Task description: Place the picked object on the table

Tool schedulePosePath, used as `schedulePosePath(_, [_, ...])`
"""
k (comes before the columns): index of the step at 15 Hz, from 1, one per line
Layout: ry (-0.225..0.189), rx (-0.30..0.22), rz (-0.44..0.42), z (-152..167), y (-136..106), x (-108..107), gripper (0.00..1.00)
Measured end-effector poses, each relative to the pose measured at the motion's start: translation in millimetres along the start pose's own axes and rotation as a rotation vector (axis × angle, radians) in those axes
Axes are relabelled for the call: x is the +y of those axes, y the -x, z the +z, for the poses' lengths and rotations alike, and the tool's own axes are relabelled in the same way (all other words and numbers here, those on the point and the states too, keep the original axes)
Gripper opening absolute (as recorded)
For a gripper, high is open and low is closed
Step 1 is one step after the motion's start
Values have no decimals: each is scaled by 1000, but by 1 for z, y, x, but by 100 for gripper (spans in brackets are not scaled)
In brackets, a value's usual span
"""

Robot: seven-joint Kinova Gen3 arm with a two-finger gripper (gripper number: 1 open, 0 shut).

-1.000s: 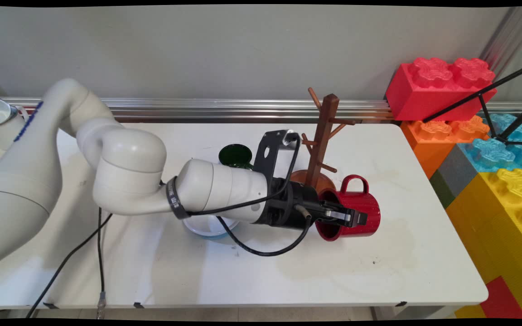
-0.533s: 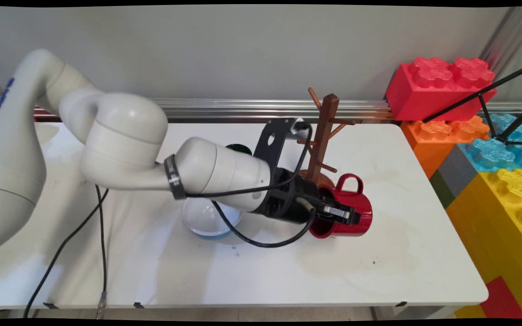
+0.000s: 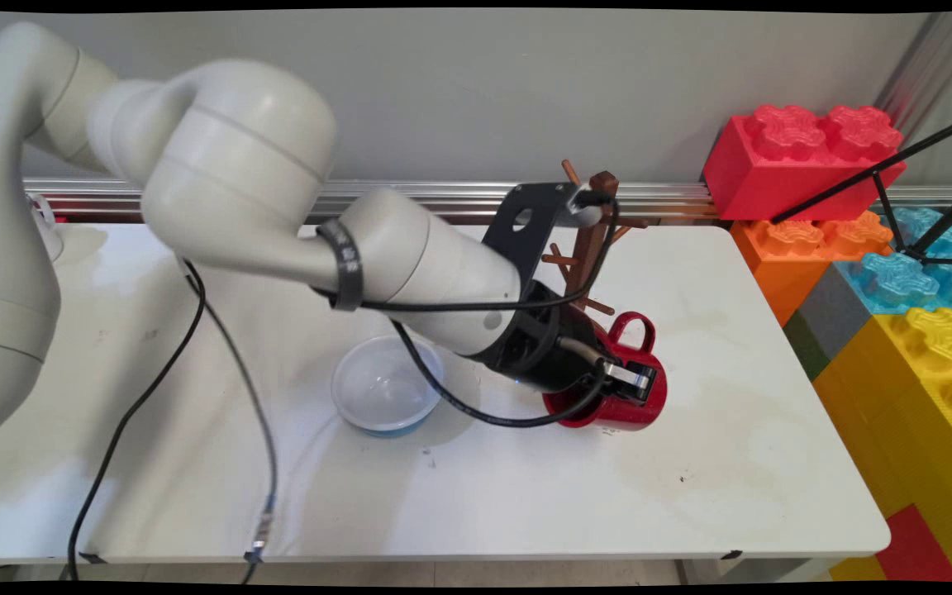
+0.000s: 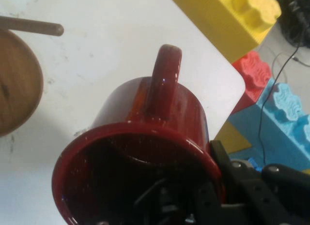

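gripper (image 3: 640,388) is clamping the rim wall of the red mug (image 3: 637,405), one finger inside the mouth, one outside (image 4: 252,186). mug is lying tilted on its side, mouth facing back along the arm, handle (image 3: 630,329) pointing up and away toward the wall, lower side sitting on or just off the table (image 3: 732,463), cannot tell which. mug tree (image 3: 592,248) is standing just behind the gripper, its round base (image 4: 17,84) near the mug, pegs close to the wrist bracket. white bowl (image 3: 385,388) is sitting back along the arm, near the cable loop. open tabletop is lying ahead of the gripper and toward the near edge. toy bricks (image 3: 897,330) are stacking up beyond the right table edge, well apart.
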Motion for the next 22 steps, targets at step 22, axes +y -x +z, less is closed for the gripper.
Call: schedulePosePath(22, [-327, -276, 23, 5, -15, 51, 0])
